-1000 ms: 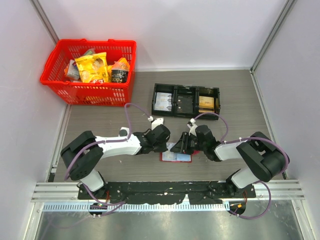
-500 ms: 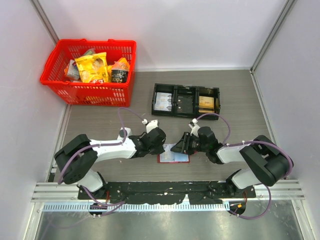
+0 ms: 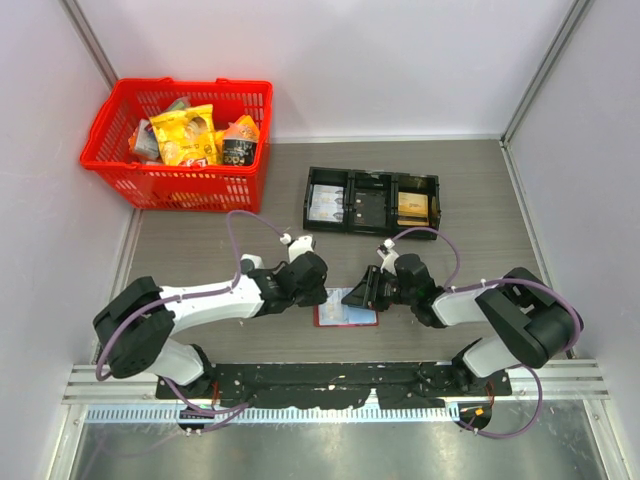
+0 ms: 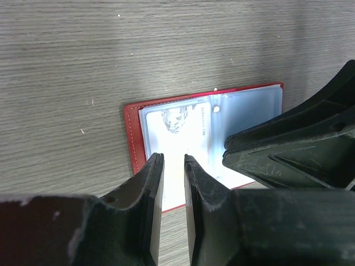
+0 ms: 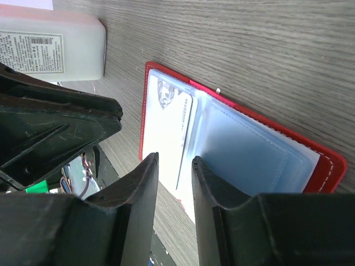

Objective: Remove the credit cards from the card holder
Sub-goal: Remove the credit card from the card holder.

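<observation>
The left fingers (image 4: 158, 167) have just parted to a narrow gap over a credit card (image 4: 177, 124). The card is still sleeved in the open card holder (image 4: 132, 138), near-centre on the counter (image 3: 200, 250), so extraction looks unstarted. The right fingers (image 5: 152, 167) hover slightly apart, empty. A red basket (image 3: 180, 140) stands far left, a black tray (image 3: 372, 200) to its right; pale walls enclose everything.

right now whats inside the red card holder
One whitish card is tucked in the card holder; the sleeve beside it looks empty. The left claw hides the card's near end.

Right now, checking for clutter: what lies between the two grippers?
The open card holder, a credit card in its sleeve, lies between left gripper and right gripper; top view.
</observation>
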Controlling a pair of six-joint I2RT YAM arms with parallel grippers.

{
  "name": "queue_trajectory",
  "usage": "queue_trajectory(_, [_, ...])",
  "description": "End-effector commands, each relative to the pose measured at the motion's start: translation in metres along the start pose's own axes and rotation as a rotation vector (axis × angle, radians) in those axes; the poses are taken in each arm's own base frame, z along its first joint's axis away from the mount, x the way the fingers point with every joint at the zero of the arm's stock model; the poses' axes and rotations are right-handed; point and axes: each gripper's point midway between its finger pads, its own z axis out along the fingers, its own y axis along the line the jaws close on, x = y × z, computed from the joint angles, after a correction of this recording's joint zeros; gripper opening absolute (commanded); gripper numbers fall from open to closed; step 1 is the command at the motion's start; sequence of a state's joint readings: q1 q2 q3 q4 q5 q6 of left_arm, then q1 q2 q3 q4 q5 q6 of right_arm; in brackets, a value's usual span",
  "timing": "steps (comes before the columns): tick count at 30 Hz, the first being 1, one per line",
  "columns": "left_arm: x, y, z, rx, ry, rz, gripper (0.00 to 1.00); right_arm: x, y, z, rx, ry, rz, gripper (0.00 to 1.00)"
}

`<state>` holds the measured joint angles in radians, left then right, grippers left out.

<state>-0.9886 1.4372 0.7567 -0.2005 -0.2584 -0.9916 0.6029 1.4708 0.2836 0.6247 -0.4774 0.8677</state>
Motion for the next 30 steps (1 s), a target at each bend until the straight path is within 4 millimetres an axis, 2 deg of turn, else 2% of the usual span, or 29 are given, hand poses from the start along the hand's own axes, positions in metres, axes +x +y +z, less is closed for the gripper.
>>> queue_trajectory(1, [-0.005,-0.003,0.003,-0.020,-0.003,0.037,0.24,-0.005,0.009,0.003,-0.027,-0.010,-0.031,0.36])
queue_trajectory(8, [0.013,0.011,0.018,-0.078,0.053,0.060,0.16,-0.010,0.014,0.003,-0.028,-0.017,-0.035,0.42])
queue_trajectory(18, [0.031,0.021,0.026,-0.103,0.116,0.049,0.05,-0.002,0.012,0.011,-0.011,0.015,-0.035,0.43])
queue_trajectory(23, [0.034,0.022,0.027,-0.104,0.125,0.041,0.00,-0.005,0.021,0.011,-0.041,0.009,-0.039,0.43])
queue_trajectory(30, [0.039,0.026,0.029,-0.118,0.133,0.042,0.00,-0.011,0.043,0.001,-0.107,-0.019,-0.049,0.42])
